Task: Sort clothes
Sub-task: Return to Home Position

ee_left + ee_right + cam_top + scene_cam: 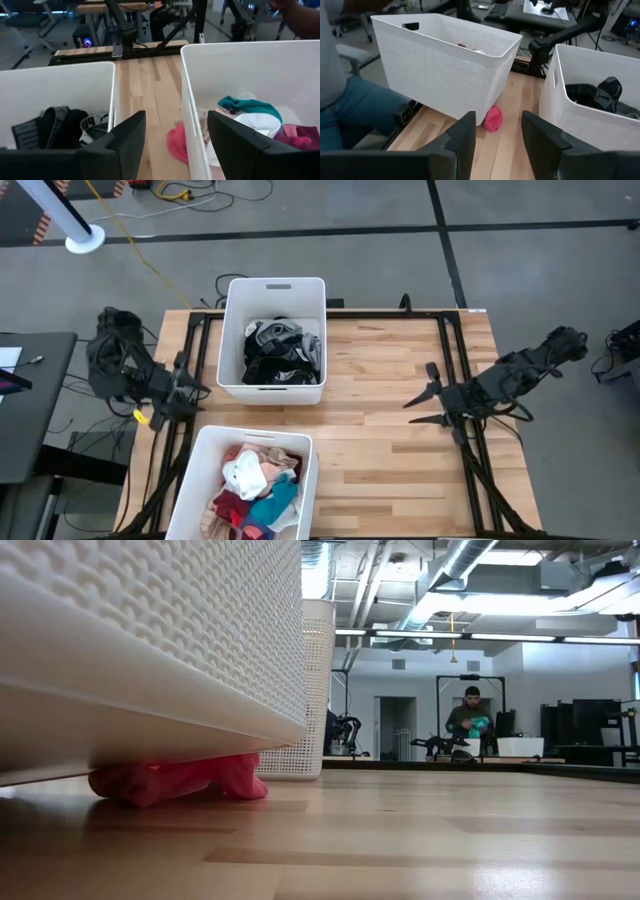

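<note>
Left tool [176,120] and right tool [498,120] hung spread apart, empty, at opposite desk [400,450] sides. Clothes [258,492] filled the bins [272,284]; a stray pink garment [175,780], likely limp and light, lay against the colours bin [250,434], best pinched mid-bunch.

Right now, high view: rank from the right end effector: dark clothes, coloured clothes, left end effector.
From the right end effector, over the table, right side:
1. dark clothes, upper bin.
2. coloured clothes, lower bin.
3. left end effector, table's left edge.
</note>
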`<state>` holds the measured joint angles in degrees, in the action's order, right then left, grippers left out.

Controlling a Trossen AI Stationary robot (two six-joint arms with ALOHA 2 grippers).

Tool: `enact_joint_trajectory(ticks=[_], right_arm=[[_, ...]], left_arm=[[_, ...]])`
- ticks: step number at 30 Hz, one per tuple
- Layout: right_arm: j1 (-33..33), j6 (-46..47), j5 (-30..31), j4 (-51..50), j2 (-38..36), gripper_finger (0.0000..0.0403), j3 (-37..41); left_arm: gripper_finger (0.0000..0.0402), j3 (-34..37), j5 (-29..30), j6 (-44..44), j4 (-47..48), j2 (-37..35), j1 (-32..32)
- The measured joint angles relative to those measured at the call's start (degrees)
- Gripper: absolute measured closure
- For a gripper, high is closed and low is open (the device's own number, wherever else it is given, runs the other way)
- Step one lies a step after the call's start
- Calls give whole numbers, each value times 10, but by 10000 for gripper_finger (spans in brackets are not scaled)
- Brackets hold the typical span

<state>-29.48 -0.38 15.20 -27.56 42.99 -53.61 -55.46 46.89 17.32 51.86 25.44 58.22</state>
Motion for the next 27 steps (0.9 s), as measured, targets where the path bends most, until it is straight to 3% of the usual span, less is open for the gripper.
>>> enact_joint_trajectory(ticks=[9, 20, 27], right_arm=[[0, 12, 0, 90, -103, 240, 148], [2, 5, 2, 160, -251, 253, 286], [20, 8, 4, 172, -368, 259, 368]], left_arm=[[194, 77, 2, -6, -12, -118, 0], [194, 170, 0, -84, -91, -251, 0], [194, 177, -17, -102, -122, -251, -1]])
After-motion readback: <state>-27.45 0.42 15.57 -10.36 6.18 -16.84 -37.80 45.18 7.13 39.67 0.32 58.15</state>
